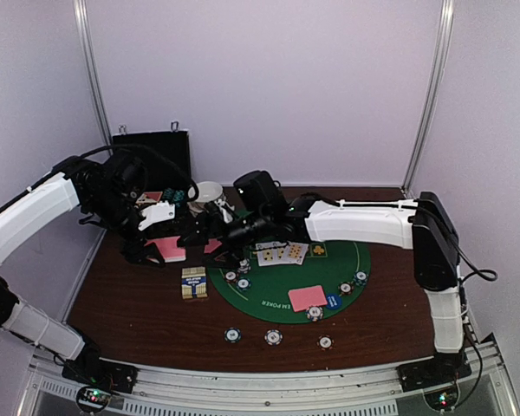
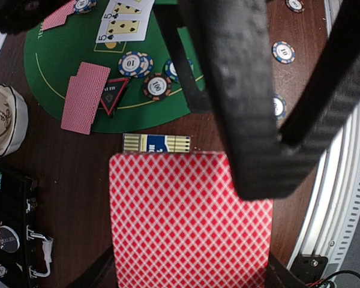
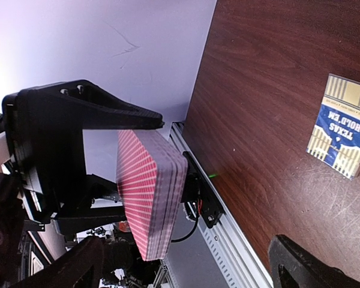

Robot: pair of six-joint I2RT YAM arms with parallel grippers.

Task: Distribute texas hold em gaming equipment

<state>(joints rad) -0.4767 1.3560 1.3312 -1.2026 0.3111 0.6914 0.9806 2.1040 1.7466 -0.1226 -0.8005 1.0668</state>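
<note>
My left gripper [image 1: 168,244] is shut on a thick deck of pink-backed cards [image 2: 189,222], held above the brown table left of the mat. My right gripper [image 1: 211,231] is open, and its black fingers [image 2: 240,90] point toward the deck without touching it. In the right wrist view the deck [image 3: 150,198] stands edge-on beyond the open fingers [image 3: 312,264]. On the green mat [image 1: 286,286] lie face-up cards [image 1: 282,252], a pink card pair [image 1: 307,297], another pink pair [image 2: 84,96], a red-triangle marker [image 2: 113,93] and striped chips [image 2: 157,86].
A blue and gold card box [image 1: 193,282] lies on the table below the deck. Three chips [image 1: 273,337] sit in front of the mat near the table's edge. A black case [image 1: 152,152] and a white bowl [image 1: 210,192] stand at the back left.
</note>
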